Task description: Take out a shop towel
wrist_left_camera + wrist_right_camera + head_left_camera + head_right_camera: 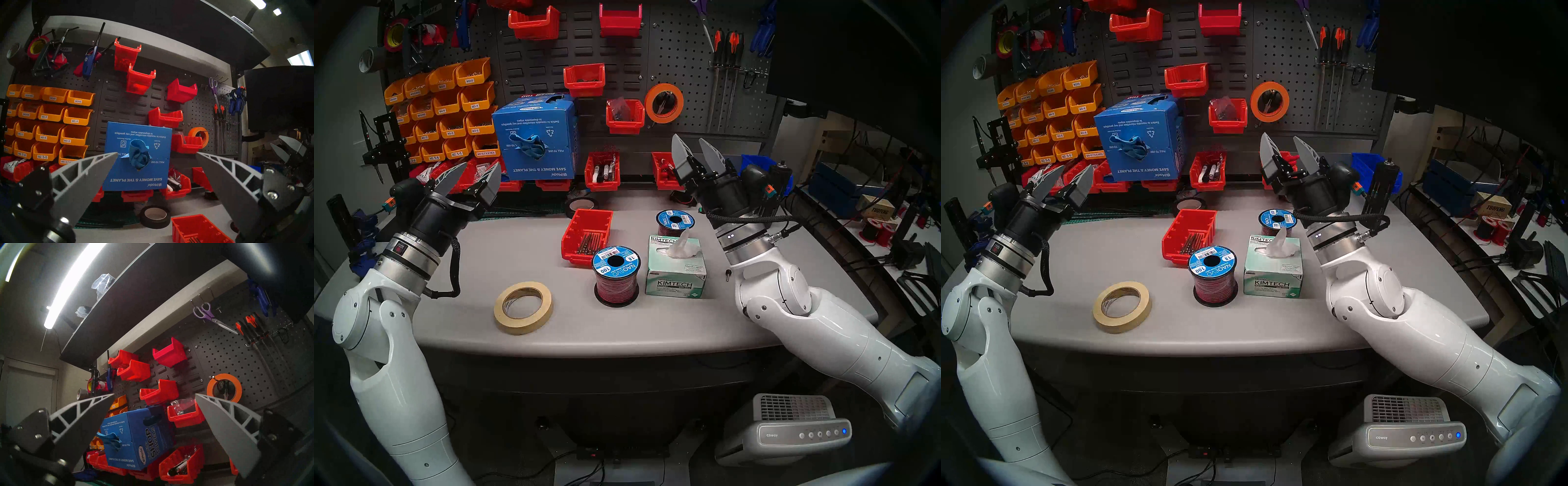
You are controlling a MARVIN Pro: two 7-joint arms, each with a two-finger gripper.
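Note:
A blue shop-towel carton stands upside down on red bins at the back of the bench. A crumpled bright-blue shop towel pokes out of the hole in its front face. My left gripper hovers open, low and left of the carton, pointing at the towel. My right gripper hangs open to the right of the carton, empty.
On the grey table sit a masking tape roll, two wire spools, a red bin of screws, a Kimtech tissue box and a black tape roll. Pegboard bins and tools fill the back wall.

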